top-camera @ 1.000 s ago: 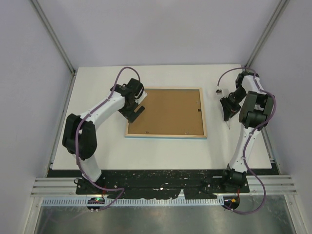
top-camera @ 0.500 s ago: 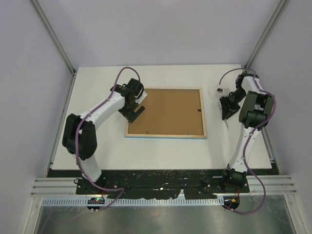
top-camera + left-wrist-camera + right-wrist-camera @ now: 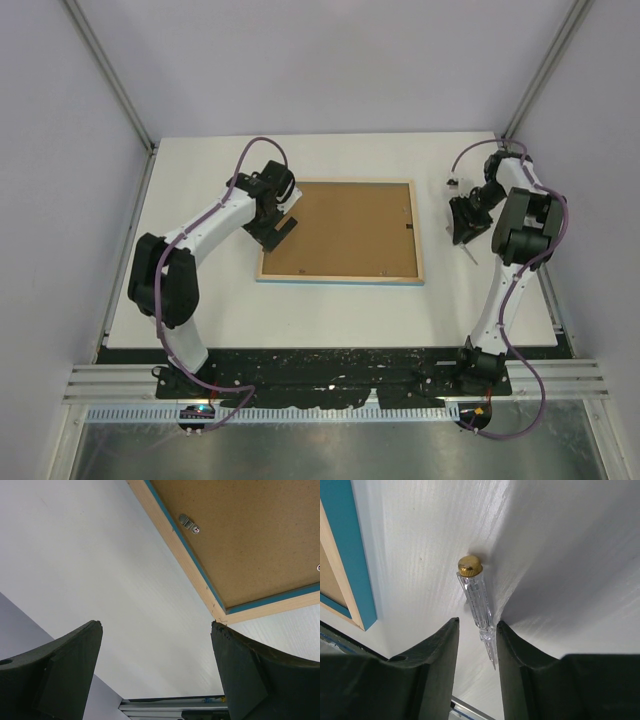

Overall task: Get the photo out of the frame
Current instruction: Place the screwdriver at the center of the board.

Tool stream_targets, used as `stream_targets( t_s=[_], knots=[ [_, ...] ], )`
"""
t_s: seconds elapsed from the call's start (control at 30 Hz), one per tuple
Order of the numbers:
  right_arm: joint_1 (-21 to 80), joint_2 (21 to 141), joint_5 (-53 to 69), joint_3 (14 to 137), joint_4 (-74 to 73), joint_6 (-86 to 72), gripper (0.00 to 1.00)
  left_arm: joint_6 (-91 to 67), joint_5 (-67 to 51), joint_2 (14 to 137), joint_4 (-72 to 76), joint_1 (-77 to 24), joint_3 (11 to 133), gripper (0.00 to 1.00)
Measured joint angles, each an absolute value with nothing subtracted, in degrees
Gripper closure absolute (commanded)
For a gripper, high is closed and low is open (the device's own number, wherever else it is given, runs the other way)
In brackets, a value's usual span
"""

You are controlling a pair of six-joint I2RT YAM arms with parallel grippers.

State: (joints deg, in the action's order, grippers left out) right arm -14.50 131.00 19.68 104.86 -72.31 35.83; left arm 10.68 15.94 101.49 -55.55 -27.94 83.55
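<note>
So our right pincer [image 3: 477,625] has just eased open off the screwdriver [image 3: 474,592], left pincer [image 3: 156,630] gapes empty by the frame [image 3: 181,555], backing board [image 3: 260,535] still in, photo still to free

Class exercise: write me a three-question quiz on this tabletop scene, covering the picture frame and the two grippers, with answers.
1. True or false: the frame lies face down, its brown backing board up.
2. Which one has its fingers either side of the clear screwdriver: the left gripper or the right gripper?
3. The left gripper's jaws are: A) shut, B) wide open, C) clamped on the frame.
Key: 1 true; 2 right gripper; 3 B.
</note>
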Motion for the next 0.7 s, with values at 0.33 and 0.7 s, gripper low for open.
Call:
stream_targets(
  t_s=[0.33,0.7],
  knots=[
    [-14.5,126.9,20.3,101.8,-62.2,35.2,0.49,10.8,16.0,101.2,-54.8,-27.9,83.2,0.0],
    [-12.5,111.3,26.9,94.2,-55.2,34.4,0.48,13.8,17.0,92.1,-50.4,-27.2,78.2,0.0]
  ],
)
